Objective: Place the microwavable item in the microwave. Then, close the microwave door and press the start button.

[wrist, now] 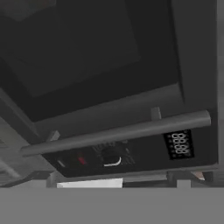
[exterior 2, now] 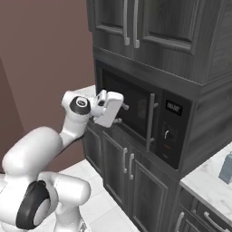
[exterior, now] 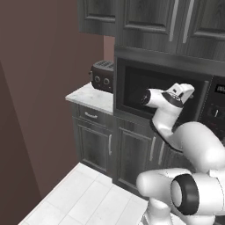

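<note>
Currently the pincer (exterior 2: 121,113) hangs right in front of the microwave door (exterior 2: 129,108), which sits flush in the microwave (exterior 2: 145,120), i.e. closed. Fingers are hard to make out: in the left base view the wrist blocks them, and in the right base view only two small pale stubs poke toward the glass. They look spread wide with nothing between them, no grip on anything.

Hand view is rolled sideways. Ahead of the pincer: the dark window, then the long grey door handle (wrist: 118,131) running across the picture. Past the handle sits the black control panel (wrist: 131,151) with digital display (wrist: 180,143), a round dial (wrist: 111,156) and a small red mark (wrist: 81,160), too blurry to tell whether it's a button.

Microwavable item: window is too dark to see inside.

To the pincer's left, a toaster (exterior: 103,75) on the pale table (exterior: 92,97), partly cut by the microwave housing. Far right of the pincer, a light blue carton (exterior 2: 226,167), clipped by the picture edge.
</note>
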Motion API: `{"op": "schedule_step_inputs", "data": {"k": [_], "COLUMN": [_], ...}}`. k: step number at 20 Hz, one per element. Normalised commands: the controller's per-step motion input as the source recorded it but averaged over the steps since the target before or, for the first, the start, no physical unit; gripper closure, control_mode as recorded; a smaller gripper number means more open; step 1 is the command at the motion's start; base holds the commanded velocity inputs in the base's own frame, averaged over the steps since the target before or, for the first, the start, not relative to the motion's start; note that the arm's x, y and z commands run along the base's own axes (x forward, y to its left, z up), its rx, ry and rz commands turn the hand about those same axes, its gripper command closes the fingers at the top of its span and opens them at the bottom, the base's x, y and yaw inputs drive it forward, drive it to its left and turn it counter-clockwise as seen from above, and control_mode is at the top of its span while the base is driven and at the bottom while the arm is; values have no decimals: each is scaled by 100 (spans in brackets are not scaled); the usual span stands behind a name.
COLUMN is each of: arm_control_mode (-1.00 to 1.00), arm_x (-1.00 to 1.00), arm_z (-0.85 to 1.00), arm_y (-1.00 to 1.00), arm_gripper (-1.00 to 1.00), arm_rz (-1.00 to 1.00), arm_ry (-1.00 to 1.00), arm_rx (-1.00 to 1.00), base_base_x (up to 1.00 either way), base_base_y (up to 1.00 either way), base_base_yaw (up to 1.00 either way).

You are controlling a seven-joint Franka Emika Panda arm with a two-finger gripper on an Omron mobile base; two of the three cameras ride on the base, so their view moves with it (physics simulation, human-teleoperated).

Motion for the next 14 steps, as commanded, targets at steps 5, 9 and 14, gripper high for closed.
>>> {"op": "schedule_step_inputs", "data": {"k": [5,9,14], "arm_control_mode": [-100,-100,-100], "arm_x": [-100,-83,-29], "arm_z": [0,-1,-13], "arm_y": [22,1,-16], "arm_gripper": [-100,-100,-100], "arm_rz": [0,0,2], "arm_ry": [-5,-5,0], "arm_rx": [3,7,12], "base_base_x": [0,0,0], "base_base_y": [0,0,0], "base_base_yaw": [0,0,0]}}
